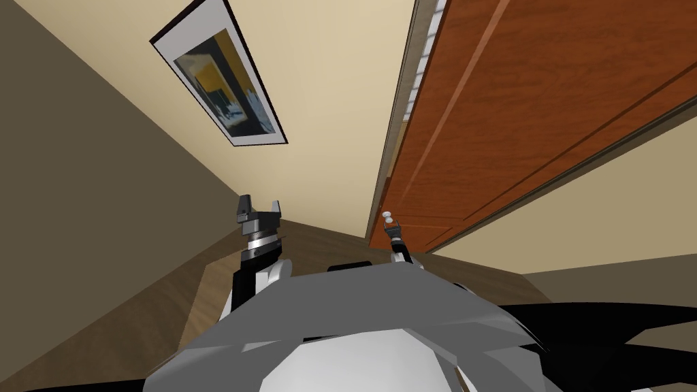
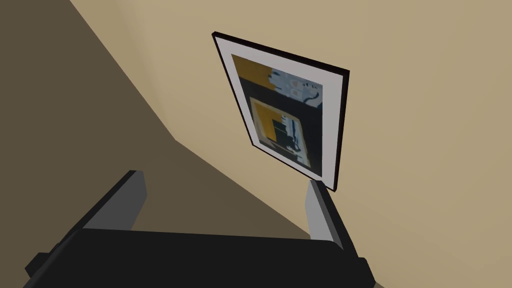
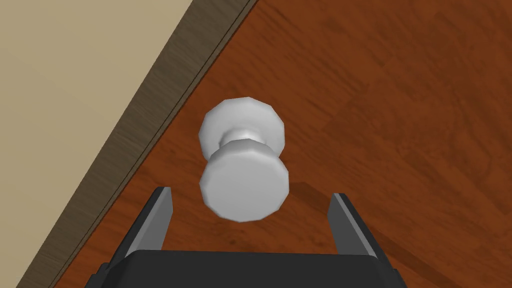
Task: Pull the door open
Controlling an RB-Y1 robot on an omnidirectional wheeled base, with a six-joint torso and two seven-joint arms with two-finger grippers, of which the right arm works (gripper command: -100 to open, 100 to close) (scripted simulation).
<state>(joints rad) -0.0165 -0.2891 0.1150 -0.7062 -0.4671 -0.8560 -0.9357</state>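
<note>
Right pincer [image 3: 251,193] is spread wide, with both thin grey fingers [image 3: 161,210] standing apart and nothing pinched between them. White door knob [image 3: 244,167] sits centred on the gap between the fingers. It is two faceted discs joined by a narrow neck, the nearer disc facing the pincer. There is clear space on each side of the knob, so no finger touches it. Cannot tell if the tips reach past the knob's front face. The knob is mounted on the door [image 3: 400,100], reddish-brown with wood grain, near the door's edge. That edge meets the brown door frame [image 3: 135,120] along a thin dark seam, and a beige wall [image 3: 75,60] lies beyond the frame. In the head view the same door [image 1: 517,102] runs up the right side with long panel lines, and the knob [image 1: 387,216] sits low on it near the frame [image 1: 395,122]. The right pincer [image 1: 392,231] is just beside the knob, at the end of the dark forearm. A pale ribbed strip shows high up between frame and door, cannot tell what it is. Left pincer [image 1: 260,202] is held up well apart from the door, out to the left over the brown floor [image 1: 204,320]. In the left wrist view the left pincer [image 2: 225,177] has its fingers spread too, holding nothing. A framed picture [image 1: 219,75] hangs on the beige wall left of the door.
</note>
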